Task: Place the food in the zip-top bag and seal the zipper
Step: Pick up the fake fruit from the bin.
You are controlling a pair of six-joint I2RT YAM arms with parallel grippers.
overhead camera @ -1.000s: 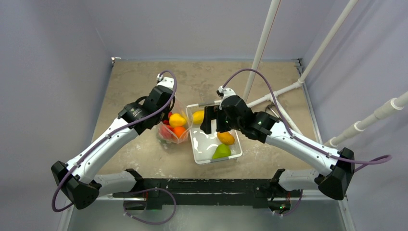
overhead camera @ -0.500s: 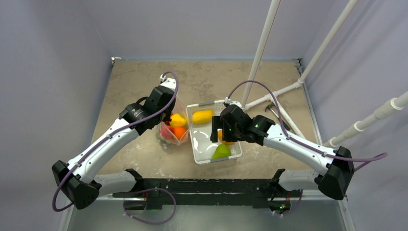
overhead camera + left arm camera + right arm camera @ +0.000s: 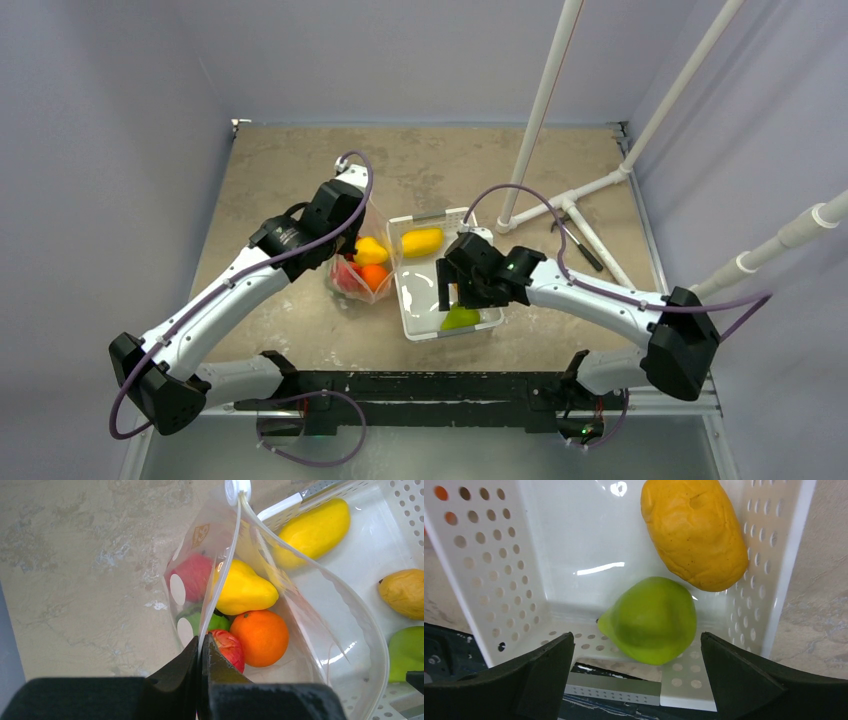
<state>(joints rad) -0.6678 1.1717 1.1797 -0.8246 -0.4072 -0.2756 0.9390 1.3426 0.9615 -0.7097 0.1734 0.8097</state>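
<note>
Fingers of left arm (image 3: 196,660) pinching shut on rim of zip-top bag (image 3: 345,615), fruits (image 3: 250,630) bagged just beyond; right fingers (image 3: 450,292) splayed wide, green fruit (image 3: 651,620) between, orange fruit (image 3: 694,535) beyond, in white tray (image 3: 484,580).

Top view: right gripper (image 3: 450,295) covers nearly all of the orange-yellow fruit (image 3: 694,535) by the white tray (image 3: 415,325)'s right wall and clips the tray's green fruit (image 3: 460,318). Left wrist view: bagged green fruit (image 3: 214,622) mostly behind the red apple (image 3: 227,649) and a white dot (image 3: 184,628); zip-top bag (image 3: 197,535) cut off at bottom edge. Dark item (image 3: 583,252) near the bench (image 3: 280,180)'s right edge: too small to identify.
</note>
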